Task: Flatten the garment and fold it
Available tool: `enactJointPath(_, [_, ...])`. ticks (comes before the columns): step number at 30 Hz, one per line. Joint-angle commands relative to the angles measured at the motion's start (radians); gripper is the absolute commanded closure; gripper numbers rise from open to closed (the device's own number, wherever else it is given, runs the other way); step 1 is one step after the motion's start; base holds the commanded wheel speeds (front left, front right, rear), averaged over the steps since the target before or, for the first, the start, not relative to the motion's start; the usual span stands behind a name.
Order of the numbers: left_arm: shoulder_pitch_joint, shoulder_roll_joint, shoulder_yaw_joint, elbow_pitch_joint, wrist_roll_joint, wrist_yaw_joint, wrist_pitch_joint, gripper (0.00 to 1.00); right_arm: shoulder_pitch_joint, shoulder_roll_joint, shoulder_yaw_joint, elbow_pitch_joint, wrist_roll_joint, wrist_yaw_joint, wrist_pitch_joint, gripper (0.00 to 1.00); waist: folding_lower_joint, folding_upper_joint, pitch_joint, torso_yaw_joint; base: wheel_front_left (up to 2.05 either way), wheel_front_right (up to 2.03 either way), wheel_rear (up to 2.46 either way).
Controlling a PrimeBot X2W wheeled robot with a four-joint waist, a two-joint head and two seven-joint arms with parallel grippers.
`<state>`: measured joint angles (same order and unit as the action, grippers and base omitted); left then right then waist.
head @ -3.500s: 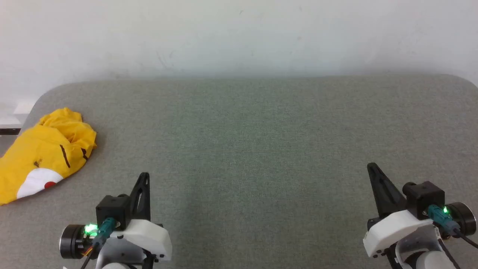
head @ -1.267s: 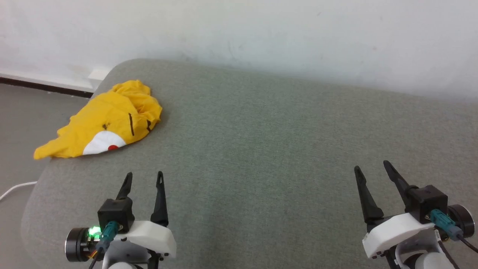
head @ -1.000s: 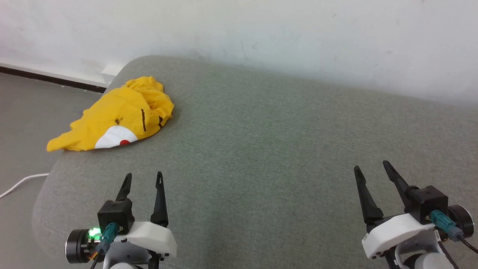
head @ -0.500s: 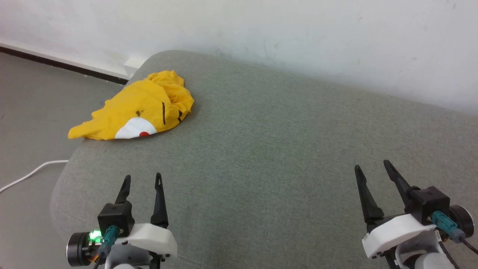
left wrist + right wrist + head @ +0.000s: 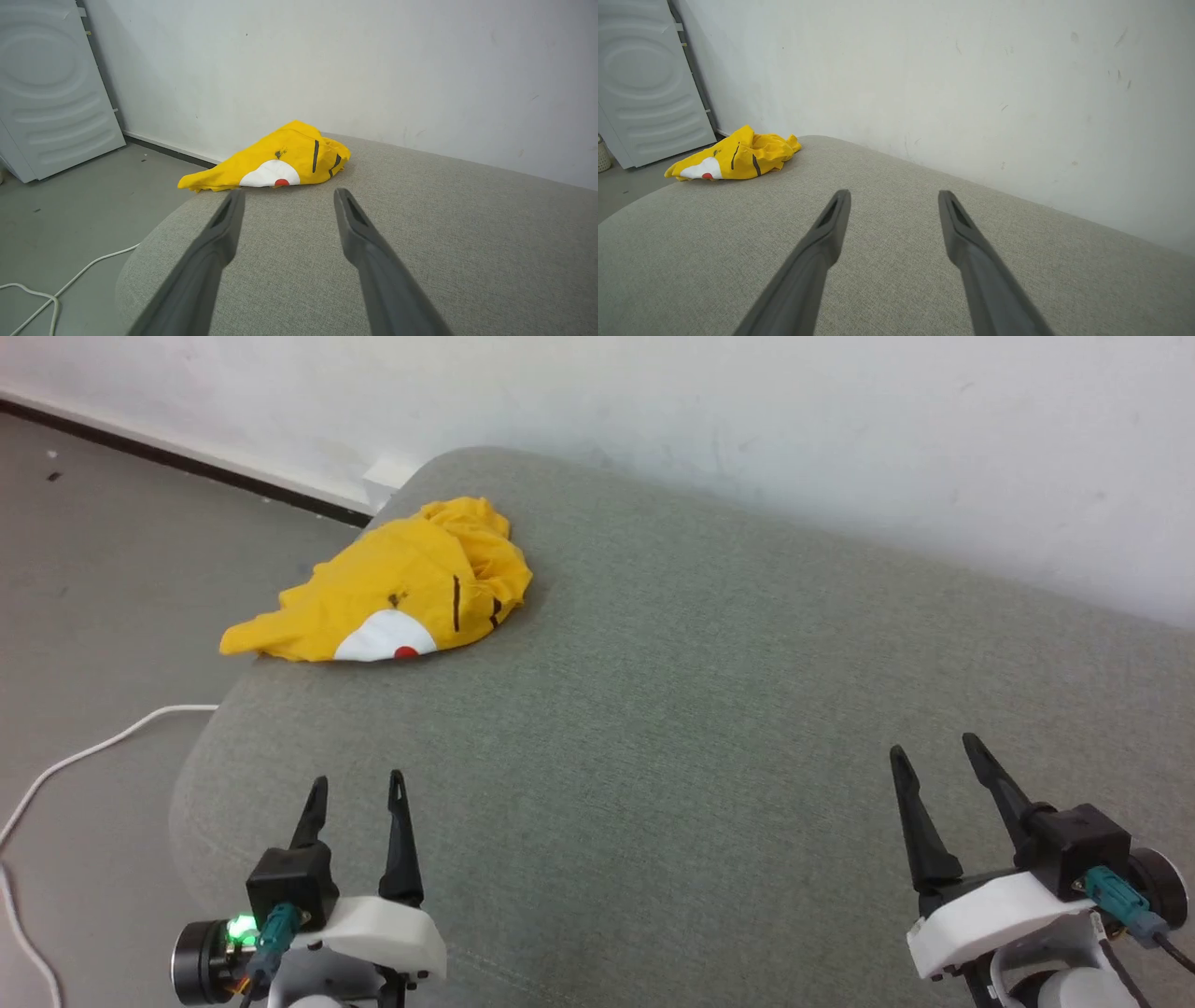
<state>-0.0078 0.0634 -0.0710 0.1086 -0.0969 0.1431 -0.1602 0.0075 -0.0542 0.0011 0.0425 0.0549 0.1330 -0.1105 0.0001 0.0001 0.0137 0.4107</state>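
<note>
Head view: the crumpled yellow T-shirt lies at the grey bench's far-left corner, well apart from the left tool and right tool, both spread wide, empty. Left wrist view: it lies just ahead. Right wrist view: far left.

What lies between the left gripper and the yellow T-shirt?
Only bare grey cushion separates the left gripper and the T-shirt; head and left wrist views show it.

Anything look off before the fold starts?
The T-shirt lies bunched up at the far left corner of the cushion, one tip sticking out past the edge over the floor. A white cable trails loose on that floor.
</note>
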Motion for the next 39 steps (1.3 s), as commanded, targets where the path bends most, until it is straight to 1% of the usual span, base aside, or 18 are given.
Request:
enactJointPath(1, [-0.023,-0.002,-0.005,0.006,-0.004,0.009,-0.010,0.00,0.005,0.002,-0.004,0.002,0.008,-0.001,-0.010,0.00,-0.0001,-0.0001,0.001,0.012,0.00,0.00,0.00])
enactJointPath(18, [-0.032,-0.003,-0.012,0.041,-0.024,0.030,-0.046,0.00,0.010,0.003,-0.008,0.011,0.019,-0.002,-0.039,0.00,-0.0001,-0.0001,-0.001,0.095,0.00,0.00,0.00])
enactJointPath(39, [-0.059,-0.005,-0.023,0.075,-0.045,0.059,-0.090,0.00,0.014,0.004,-0.014,0.013,0.032,-0.002,-0.066,0.00,-0.0001,-0.0001,0.012,0.214,0.00,0.00,0.00])
